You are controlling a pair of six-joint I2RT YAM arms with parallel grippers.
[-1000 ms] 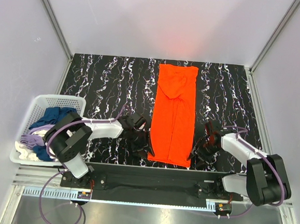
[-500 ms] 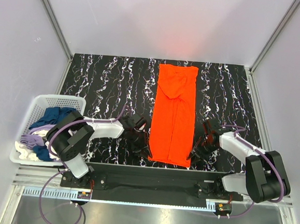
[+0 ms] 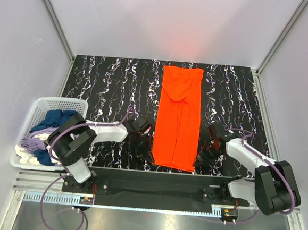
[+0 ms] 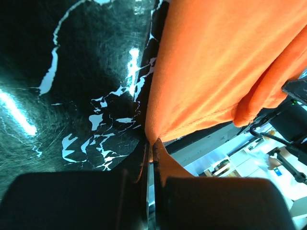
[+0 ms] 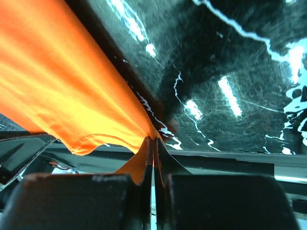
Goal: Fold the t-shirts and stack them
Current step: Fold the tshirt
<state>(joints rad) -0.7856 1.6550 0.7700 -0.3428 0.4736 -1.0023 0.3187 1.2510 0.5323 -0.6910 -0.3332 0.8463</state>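
A bright orange t-shirt (image 3: 179,117) lies folded into a long narrow strip down the middle of the black marbled table (image 3: 108,85). My left gripper (image 3: 149,156) is shut on its near left corner; in the left wrist view the orange t-shirt (image 4: 216,62) hem runs into the closed left gripper (image 4: 152,143). My right gripper (image 3: 197,160) is shut on the near right corner, and in the right wrist view the orange t-shirt (image 5: 62,91) is pinched in the closed right gripper (image 5: 153,140). Other t-shirts (image 3: 49,125), navy, lavender and cream, lie in the basket.
A white plastic basket (image 3: 34,108) stands at the table's left side beside the left arm. The table's near edge (image 3: 160,172) runs just below both grippers. White walls close in the back and sides.
Both grippers have closed from half open onto the near corners of the orange t-shirt. Both stayed almost in place at the hem. The shirt has stayed flat.
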